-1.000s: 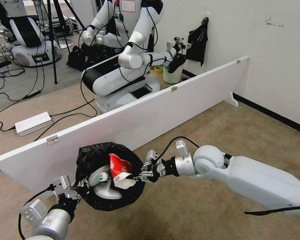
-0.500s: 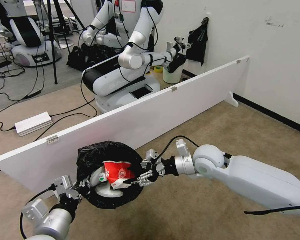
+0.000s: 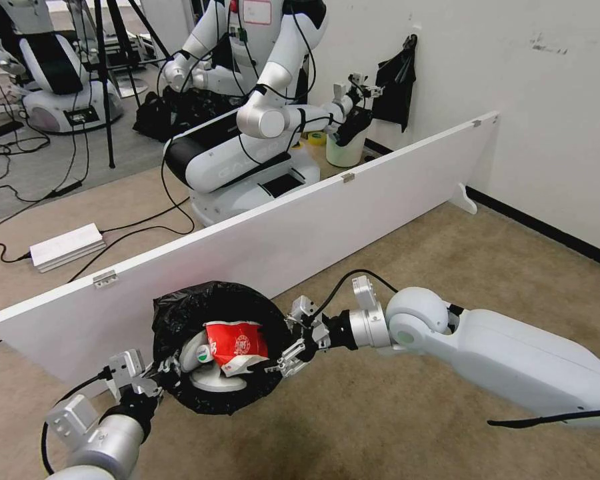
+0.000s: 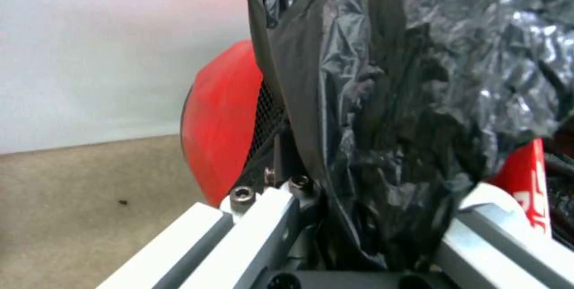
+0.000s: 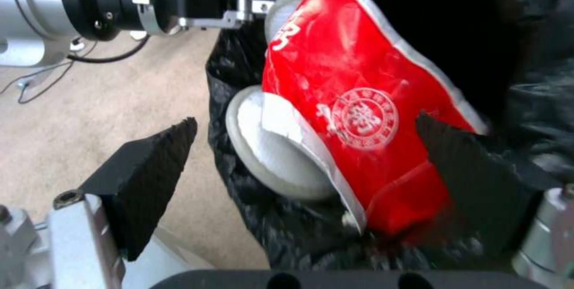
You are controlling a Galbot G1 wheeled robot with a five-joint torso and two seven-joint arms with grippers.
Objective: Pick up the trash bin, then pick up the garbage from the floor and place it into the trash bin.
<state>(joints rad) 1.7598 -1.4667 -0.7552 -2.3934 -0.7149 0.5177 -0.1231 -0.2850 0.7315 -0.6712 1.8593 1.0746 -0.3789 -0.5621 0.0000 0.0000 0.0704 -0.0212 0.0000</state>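
The left gripper (image 3: 155, 379) pinches the rim of the trash bin (image 3: 220, 347) at its 8 o'clock edge, holding it tilted above the floor – the red-white paper cup (image 3: 237, 343) lies inside, on a white slipper (image 3: 210, 380). At 3 o'clock the right gripper (image 3: 288, 353) is spread, empty – just off the cup

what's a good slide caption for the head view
Left gripper holds the bin while the open right gripper hovers by the red cup inside.

I read "GALBOT" in grey letters (partly hidden by a cable) on the other robot's base (image 3: 243, 167). The red paper cup (image 5: 358, 114) carries a round white emblem, characters illegible.
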